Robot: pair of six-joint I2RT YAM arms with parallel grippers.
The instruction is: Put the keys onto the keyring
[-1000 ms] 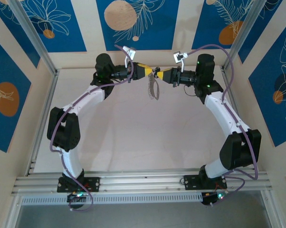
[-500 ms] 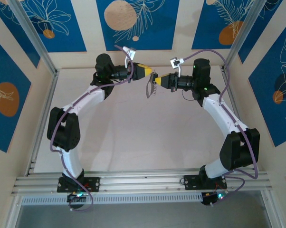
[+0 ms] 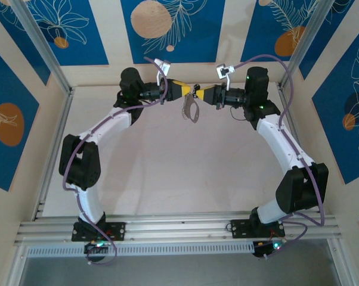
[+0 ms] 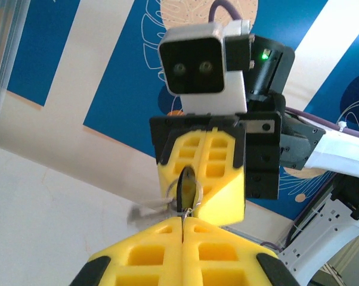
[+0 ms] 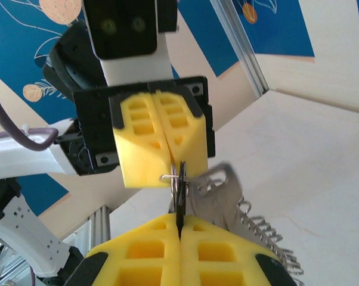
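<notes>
Both grippers meet tip to tip in the air over the back of the table. My left gripper (image 3: 192,90) (image 4: 182,219) is shut on a thin wire ring (image 4: 169,189) of the keyring. The keyring's grey loop (image 3: 191,111) (image 5: 226,192), with silvery bits along one side, hangs below the tips and is blurred. My right gripper (image 3: 200,93) (image 5: 179,219) is shut on the key (image 5: 179,199) (image 4: 187,186), a flat dark oval seen edge-on. The key stands against the wire ring. I cannot tell whether it is threaded on it.
The white table top (image 3: 179,173) lies well below the grippers. Aluminium posts (image 3: 42,50) (image 3: 305,42) and blue-patterned walls (image 3: 167,30) close in the back and sides. A metal rail (image 3: 179,223) runs along the near edge by the arm bases.
The right gripper dipped down and left half a second ago and has come back level with the left one. The hanging loop has swung and bunched up closer under the tips.
</notes>
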